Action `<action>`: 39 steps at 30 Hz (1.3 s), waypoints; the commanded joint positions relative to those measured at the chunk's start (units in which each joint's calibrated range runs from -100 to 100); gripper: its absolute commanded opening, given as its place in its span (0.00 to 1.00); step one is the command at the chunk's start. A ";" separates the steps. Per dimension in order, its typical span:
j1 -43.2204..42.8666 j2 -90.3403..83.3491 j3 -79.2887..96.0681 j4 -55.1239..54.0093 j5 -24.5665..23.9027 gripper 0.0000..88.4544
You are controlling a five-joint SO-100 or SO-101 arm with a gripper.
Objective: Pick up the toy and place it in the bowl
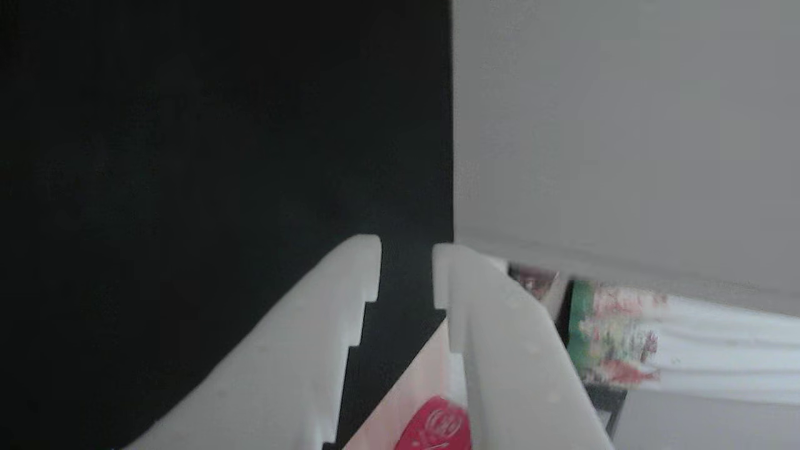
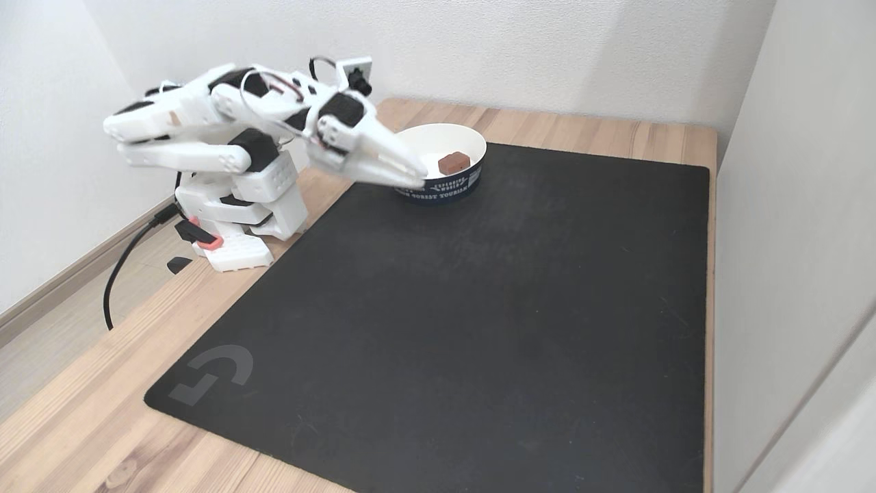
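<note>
The jaws (image 1: 406,269) stand slightly apart with nothing between them, their tips by the near rim of the bowl (image 2: 472,140). The toy (image 2: 454,162) lies inside the bowl. Bowl and arm sit at the far edge of a black mat (image 2: 479,308) on a wooden worktop (image 2: 75,424), hemmed by pale walls (image 2: 547,48).

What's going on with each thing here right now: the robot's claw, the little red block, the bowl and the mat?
Gripper: fingers slightly apart, holding nothing, beside the bowl's rim.
Toy: lying inside the bowl, free of the fingers.
Bowl: upright on the mat's far edge, holding the toy.
Mat: flat on the table.
</note>
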 commanded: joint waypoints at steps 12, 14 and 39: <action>3.99 -10.57 9.57 16.16 5.19 0.02; 4.15 -10.66 9.48 16.58 5.08 0.03; 3.90 -10.57 9.57 16.07 4.93 0.03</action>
